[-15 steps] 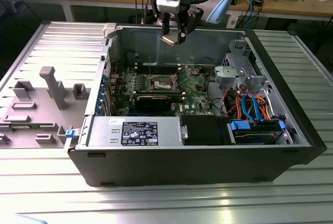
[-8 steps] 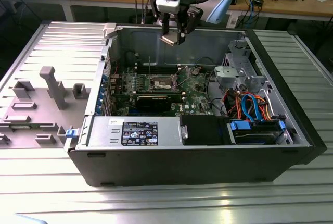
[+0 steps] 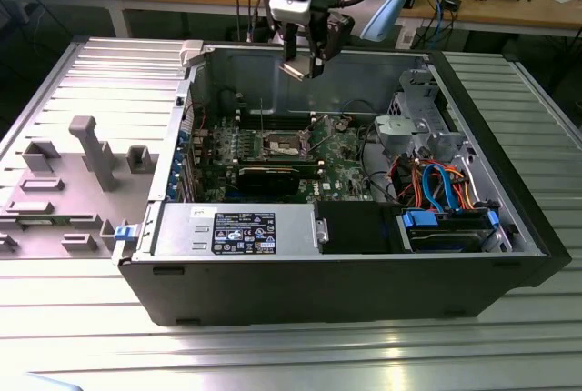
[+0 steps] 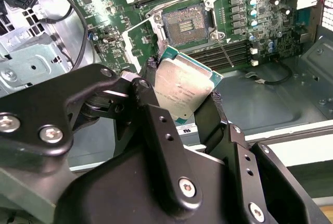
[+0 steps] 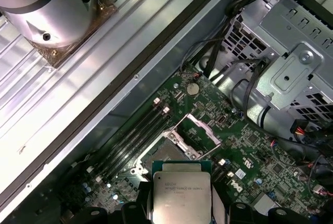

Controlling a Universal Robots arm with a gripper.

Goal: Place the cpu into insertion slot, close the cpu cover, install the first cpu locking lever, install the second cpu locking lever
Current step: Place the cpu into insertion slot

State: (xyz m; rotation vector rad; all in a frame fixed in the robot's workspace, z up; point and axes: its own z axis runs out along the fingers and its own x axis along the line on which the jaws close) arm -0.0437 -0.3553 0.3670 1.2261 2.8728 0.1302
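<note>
Silver cpu [image 4: 183, 91] clamped inside the claw [image 4: 182, 84].

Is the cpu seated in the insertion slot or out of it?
Out: the gripper holds the cpu in the air, and the insertion slot lies bare.

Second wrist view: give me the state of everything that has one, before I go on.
Small flat square silver-grey cpu: held tilted in the air, not seated.
Gripper: jaws shut on the cpu.
Square silver-framed insertion slot: empty, uncovered.
Thin silver metal cpu cover: swung open.
Black computer case: side open.
</note>
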